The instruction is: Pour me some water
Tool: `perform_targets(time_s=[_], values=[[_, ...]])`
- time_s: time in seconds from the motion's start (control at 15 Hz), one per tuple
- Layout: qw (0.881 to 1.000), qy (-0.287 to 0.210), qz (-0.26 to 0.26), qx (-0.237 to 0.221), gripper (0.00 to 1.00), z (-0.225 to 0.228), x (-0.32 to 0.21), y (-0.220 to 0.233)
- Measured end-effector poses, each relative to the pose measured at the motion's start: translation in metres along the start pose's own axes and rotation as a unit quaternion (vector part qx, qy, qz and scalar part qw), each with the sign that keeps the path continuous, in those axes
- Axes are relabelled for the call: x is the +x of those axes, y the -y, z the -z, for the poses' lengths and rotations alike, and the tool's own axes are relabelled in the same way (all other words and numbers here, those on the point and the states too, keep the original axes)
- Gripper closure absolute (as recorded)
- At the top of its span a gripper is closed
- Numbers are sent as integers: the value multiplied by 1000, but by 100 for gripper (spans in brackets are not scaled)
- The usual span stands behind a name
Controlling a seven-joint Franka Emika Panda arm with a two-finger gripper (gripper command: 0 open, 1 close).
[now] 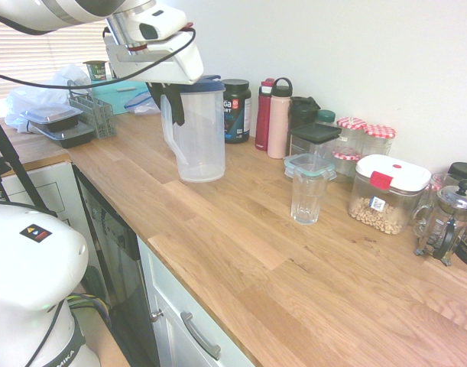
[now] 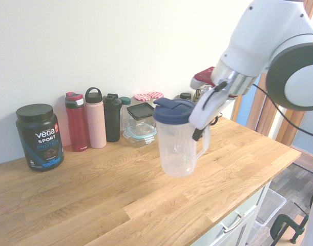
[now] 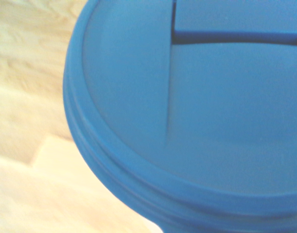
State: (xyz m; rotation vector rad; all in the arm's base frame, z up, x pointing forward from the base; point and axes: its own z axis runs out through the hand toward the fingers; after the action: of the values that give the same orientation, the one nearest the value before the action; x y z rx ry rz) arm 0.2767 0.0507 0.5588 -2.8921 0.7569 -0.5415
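Note:
A clear plastic pitcher (image 1: 198, 138) with a blue lid (image 1: 204, 86) hangs upright just above the wooden counter (image 1: 241, 252), left of the middle. My gripper (image 1: 176, 107) is shut on its handle from above. An empty clear drinking glass (image 1: 307, 197) stands on the counter to the pitcher's right, well apart from it. In the second exterior view the pitcher (image 2: 176, 146) hangs over the counter with the gripper (image 2: 200, 131) on its handle; the glass is hidden there. The blue lid (image 3: 187, 121) fills the wrist view. Whether the pitcher holds water I cannot tell.
Along the wall stand a black protein tub (image 1: 234, 110), red (image 1: 264, 115) and pink bottles (image 1: 278, 119), glass storage boxes (image 1: 310, 162), jars, a nut container (image 1: 387, 193) and a French press (image 1: 445, 222). A dish rack (image 1: 92, 113) and trays sit at the far left.

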Motion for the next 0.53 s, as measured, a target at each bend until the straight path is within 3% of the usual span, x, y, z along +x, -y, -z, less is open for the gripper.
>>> perform_targets(time_s=[0.2,0.53], values=[[999,13,44,6,100,0,17,-72],[998,16,63,-7,100,-3,40,-157]])
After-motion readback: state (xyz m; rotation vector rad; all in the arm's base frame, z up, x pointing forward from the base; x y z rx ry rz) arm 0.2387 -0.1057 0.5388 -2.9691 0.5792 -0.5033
